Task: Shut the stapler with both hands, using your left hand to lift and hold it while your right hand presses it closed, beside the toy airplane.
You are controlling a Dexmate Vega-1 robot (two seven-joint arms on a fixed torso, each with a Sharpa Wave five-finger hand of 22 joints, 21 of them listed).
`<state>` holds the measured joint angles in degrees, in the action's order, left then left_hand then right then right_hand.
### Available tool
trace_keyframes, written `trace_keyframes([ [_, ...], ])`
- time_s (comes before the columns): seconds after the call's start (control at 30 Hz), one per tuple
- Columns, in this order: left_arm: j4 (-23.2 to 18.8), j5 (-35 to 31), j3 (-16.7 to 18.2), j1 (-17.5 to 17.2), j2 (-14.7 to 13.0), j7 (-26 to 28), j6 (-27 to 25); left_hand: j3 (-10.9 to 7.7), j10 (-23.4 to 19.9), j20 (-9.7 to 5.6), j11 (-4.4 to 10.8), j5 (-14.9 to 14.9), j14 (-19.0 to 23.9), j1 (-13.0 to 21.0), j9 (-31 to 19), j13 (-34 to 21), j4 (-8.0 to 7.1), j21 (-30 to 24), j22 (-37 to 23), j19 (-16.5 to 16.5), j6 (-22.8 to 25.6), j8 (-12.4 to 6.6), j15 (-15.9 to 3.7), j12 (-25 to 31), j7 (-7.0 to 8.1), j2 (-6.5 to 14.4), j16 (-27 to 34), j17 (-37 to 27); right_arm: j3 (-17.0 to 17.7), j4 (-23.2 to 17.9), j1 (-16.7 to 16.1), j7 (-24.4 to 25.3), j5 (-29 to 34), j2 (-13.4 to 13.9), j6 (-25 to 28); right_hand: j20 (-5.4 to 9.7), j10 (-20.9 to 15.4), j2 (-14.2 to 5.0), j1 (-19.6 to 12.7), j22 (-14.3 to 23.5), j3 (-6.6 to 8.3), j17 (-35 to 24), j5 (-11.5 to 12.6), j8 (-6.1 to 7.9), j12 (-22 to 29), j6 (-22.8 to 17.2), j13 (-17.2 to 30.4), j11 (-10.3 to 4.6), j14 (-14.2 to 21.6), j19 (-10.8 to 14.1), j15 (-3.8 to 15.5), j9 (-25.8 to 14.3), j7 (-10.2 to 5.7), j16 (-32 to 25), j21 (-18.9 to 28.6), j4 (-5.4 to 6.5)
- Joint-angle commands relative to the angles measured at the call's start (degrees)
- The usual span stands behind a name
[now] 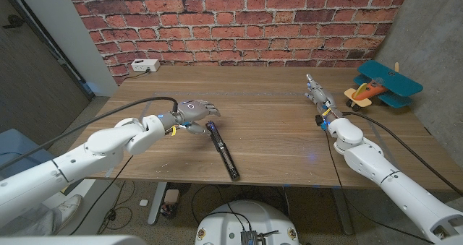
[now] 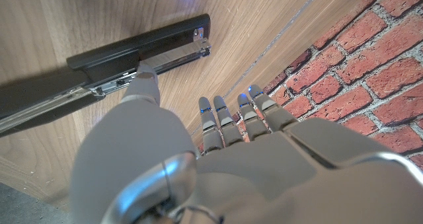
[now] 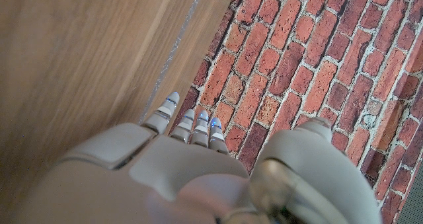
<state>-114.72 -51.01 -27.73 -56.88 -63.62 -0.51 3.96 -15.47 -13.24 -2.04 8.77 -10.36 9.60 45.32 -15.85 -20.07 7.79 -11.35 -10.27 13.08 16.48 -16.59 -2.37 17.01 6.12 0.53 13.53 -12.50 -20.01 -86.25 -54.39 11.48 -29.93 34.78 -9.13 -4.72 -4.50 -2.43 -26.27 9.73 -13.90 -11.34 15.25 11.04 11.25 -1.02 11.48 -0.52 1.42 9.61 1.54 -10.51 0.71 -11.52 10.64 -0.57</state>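
Stapler [image 1: 223,152] lying open, flat on counter [image 1: 275,129], near front edge. Left robot hand [image 1: 194,113] hovering at its far end, fingers spread; left wrist view showing thumb [image 2: 142,85] touching stapler. Right robot hand [image 1: 317,95] holding nothing, fingers extended, sitting near toy airplane [image 1: 382,85].

red brick wall [image 1: 239,21], wooden table [image 1: 268,129], grey floor [image 1: 43,140]

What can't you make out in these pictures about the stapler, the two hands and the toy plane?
- Stapler: left wrist view, the picture edge cuts off one end.
- Toy plane: small, details unclear.
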Motion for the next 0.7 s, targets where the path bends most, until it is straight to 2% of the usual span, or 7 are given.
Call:
trace_keyframes([
  [0.03, 1.43, -0.01, -1.07, 1.30, 0.35, -0.86, 1.61, 0.33, -0.72, 0.02, 0.52, -0.11, -0.04, -0.29, -0.31, -0.27, 0.05, 0.05, -0.06, -0.48, 0.76, -0.59, -5.56, 0.33, 0.10, 0.07, -0.21, -0.13, -0.26, 0.52, 0.50, 0.44, 0.13, -0.36, 0.43, 0.33, -0.10, 0.08, -0.92, 0.10, -0.12, -0.06, -0.18, 0.28, 0.37, -0.16, 0.18, -0.13, -0.09, 0.13, 1.89, -0.30, -0.41, -0.39, 0.24, -0.15],
  [0.37, 2.29, 0.15, -1.55, 1.79, 0.07, -0.87, 2.69, 0.41, -1.01, 0.12, 0.60, -0.11, 0.20, -0.16, -0.62, -0.63, 0.18, 0.11, 0.01, -0.70, 0.85, -0.90, -5.83, 0.42, 0.13, 0.20, -0.20, 0.02, -0.44, 0.84, 0.73, 0.85, 0.16, -0.76, 0.62, 0.27, -0.05, 0.03, -0.93, 0.10, -0.11, -0.06, -0.19, 0.28, 0.35, -0.18, 0.18, -0.13, -0.10, 0.04, 1.85, -0.30, -0.42, -0.40, 0.21, -0.16],
  [0.7, 2.91, -0.14, -2.05, 1.49, 0.02, -0.50, 3.14, 0.49, -1.00, 0.14, 0.76, -0.11, 0.23, -0.12, -0.89, -0.94, 0.22, 0.13, 0.05, -0.84, 0.92, -1.17, -5.79, 0.37, 0.15, 0.36, -0.23, 0.10, -0.08, -0.51, -0.19, 1.69, 0.31, -0.33, 0.78, 0.25, -0.11, -0.06, -0.96, 0.10, -0.06, -0.07, -0.19, 0.27, 0.37, -0.17, 0.18, -0.23, -0.07, 0.06, 1.89, -0.30, -0.41, -0.42, 0.22, -0.18],
])
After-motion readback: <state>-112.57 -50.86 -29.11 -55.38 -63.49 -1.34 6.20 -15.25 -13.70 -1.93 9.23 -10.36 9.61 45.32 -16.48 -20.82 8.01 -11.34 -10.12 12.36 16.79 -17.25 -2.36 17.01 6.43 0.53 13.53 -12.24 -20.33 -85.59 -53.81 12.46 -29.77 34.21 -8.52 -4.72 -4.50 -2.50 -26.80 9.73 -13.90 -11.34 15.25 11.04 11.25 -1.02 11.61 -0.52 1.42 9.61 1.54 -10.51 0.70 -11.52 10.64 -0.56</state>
